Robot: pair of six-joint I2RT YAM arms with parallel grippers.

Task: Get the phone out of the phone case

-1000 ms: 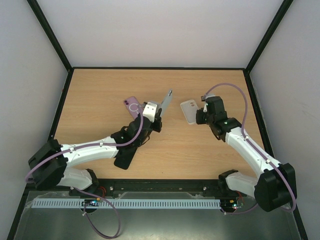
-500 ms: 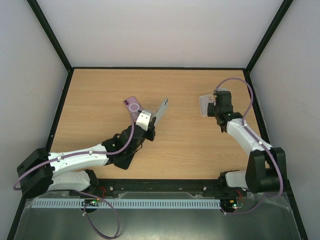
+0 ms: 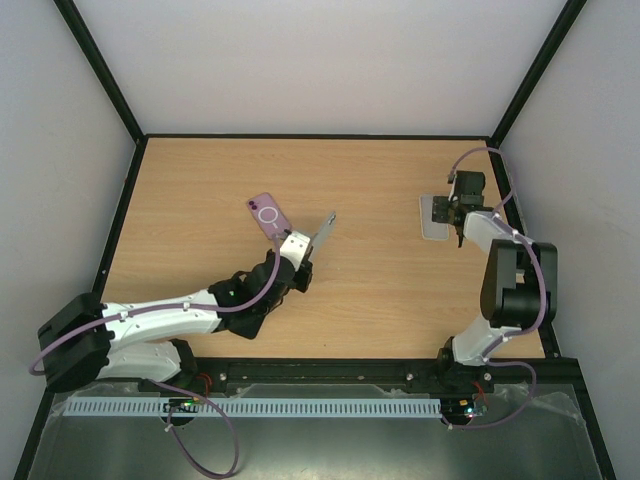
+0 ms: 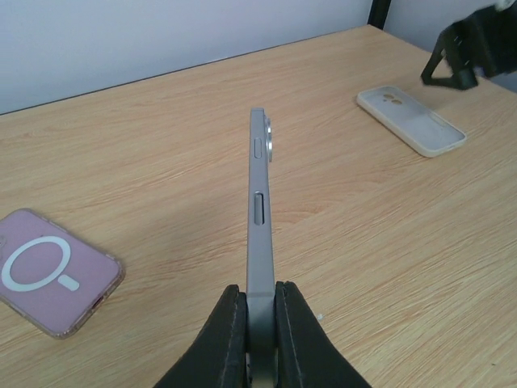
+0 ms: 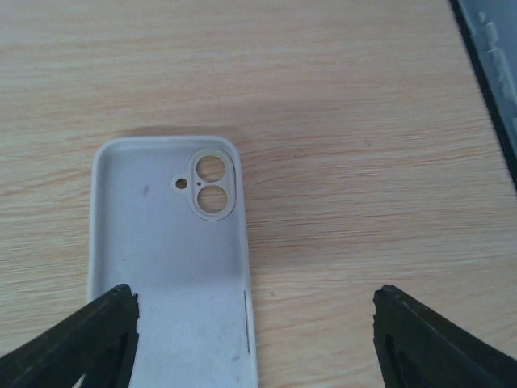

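Note:
My left gripper [image 3: 300, 250] is shut on the lower end of a grey phone [image 3: 323, 231], held edge-on above the table; in the left wrist view the phone [image 4: 258, 202] rises out of the gripper [image 4: 260, 319]. The empty white phone case [image 3: 436, 215] lies flat at the right, open side up, its camera cutouts showing. My right gripper [image 3: 462, 208] hovers at its right side, jaws wide open. In the right wrist view the case [image 5: 166, 242] lies by the left finger, with the gripper [image 5: 254, 303] holding nothing. The case [image 4: 412, 121] also shows in the left wrist view.
A purple case with a white ring [image 3: 267, 214] lies on the table left of the phone, also visible low left in the left wrist view [image 4: 52, 271]. The black frame edge [image 5: 485, 89] runs close on the right of the white case.
My right gripper carried the white case rightward toward the table's edge, set it down and opened. My left arm drew back slightly, still holding the phone.

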